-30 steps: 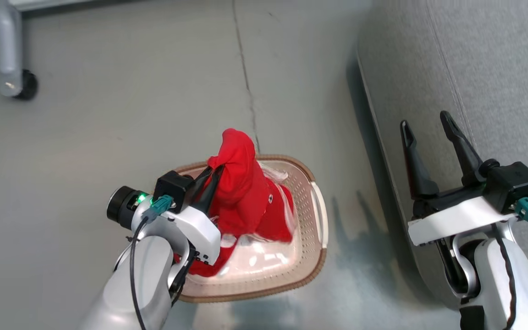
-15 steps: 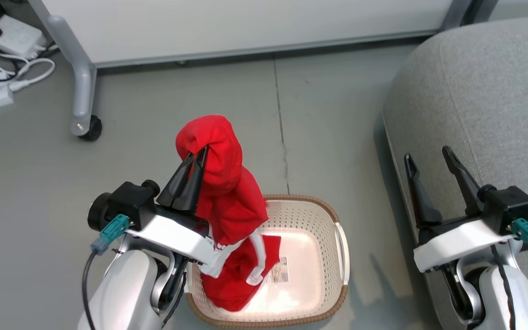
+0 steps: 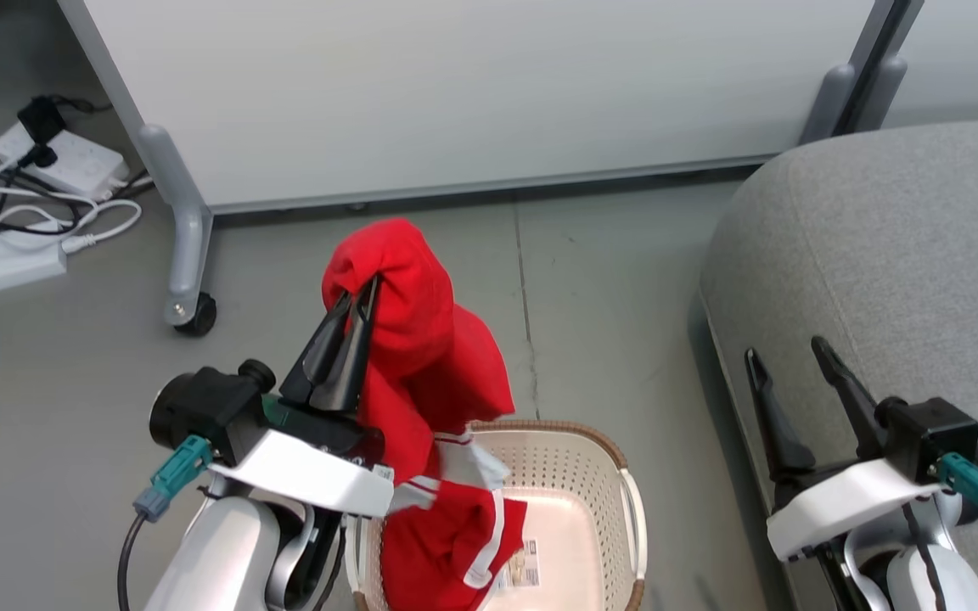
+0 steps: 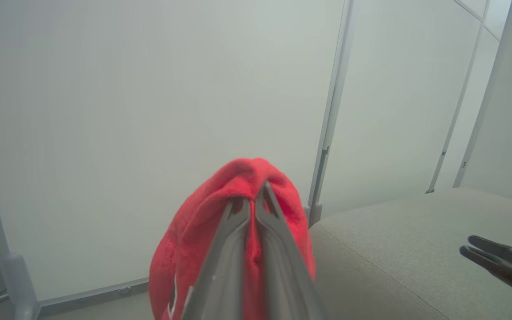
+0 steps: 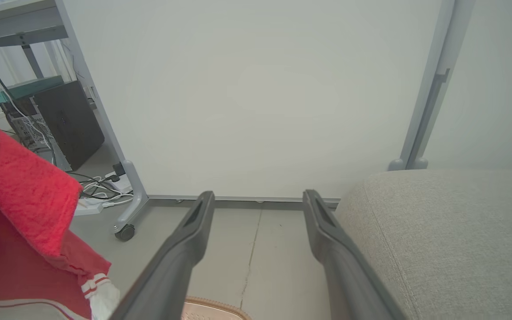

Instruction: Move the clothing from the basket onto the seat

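Observation:
My left gripper (image 3: 363, 293) is shut on the red clothing (image 3: 421, 339), which hangs from its tips down into the white basket (image 3: 599, 475) at the bottom middle of the head view. In the left wrist view the clothing (image 4: 194, 240) drapes over the closed fingers (image 4: 278, 249). White-trimmed folds of it rest inside the basket. The grey seat (image 3: 896, 255) lies to the right. My right gripper (image 3: 782, 356) stands open and empty over the seat's near edge; in the right wrist view its fingers (image 5: 194, 231) are spread wide, beside the seat (image 5: 451, 231).
A white partition panel (image 3: 472, 85) on grey wheeled legs (image 3: 188, 255) stands behind the basket. Power strips and cables (image 3: 30, 195) lie on the floor at the far left. Grey floor (image 3: 608, 297) separates basket and seat.
The head camera has tilted up, so more of the panel and cables shows. My left gripper has lifted the clothing higher out of the basket. The right gripper stays open.

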You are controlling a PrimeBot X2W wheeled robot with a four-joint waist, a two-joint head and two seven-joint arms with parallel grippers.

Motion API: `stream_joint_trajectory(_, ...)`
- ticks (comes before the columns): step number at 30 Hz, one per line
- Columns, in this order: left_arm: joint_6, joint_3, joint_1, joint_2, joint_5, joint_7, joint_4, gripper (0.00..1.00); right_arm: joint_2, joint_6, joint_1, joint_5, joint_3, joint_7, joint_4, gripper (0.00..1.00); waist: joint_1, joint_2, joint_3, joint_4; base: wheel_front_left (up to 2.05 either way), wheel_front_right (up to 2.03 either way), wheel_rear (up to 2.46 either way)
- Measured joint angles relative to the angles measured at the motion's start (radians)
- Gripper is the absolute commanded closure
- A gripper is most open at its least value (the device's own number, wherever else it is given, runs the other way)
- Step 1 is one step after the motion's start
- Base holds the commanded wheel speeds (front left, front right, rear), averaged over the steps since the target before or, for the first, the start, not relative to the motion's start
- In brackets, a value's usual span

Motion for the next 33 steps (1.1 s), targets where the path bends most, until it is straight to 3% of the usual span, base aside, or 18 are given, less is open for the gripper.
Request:
stream_joint_trajectory(12,0.041,-0.017,0.114,0.019,-0.005,0.040,-0.087,1.00,0.000,0.000,0.072,0.023,-0.003,0.014,-0.009,0.00,0.0000,0.0000,-0.075,0.000,0.00,0.00,0.00)
stream_joint_trajectory(24,0.045,-0.032,0.118,0.025,-0.004,0.046,-0.104,1.00,0.000,0.000,0.082,0.030,0.002,0.019,-0.018,0.00,0.0000,0.0000,-0.073,0.007,0.00,0.00,0.00)
stream_joint_trajectory(33,0.045,-0.044,0.115,0.026,-0.004,0.043,-0.109,1.00,-0.001,0.000,0.036,0.050,0.095,0.017,-0.033,0.00,0.0000,0.0000,-0.075,0.013,0.00,0.00,0.00)
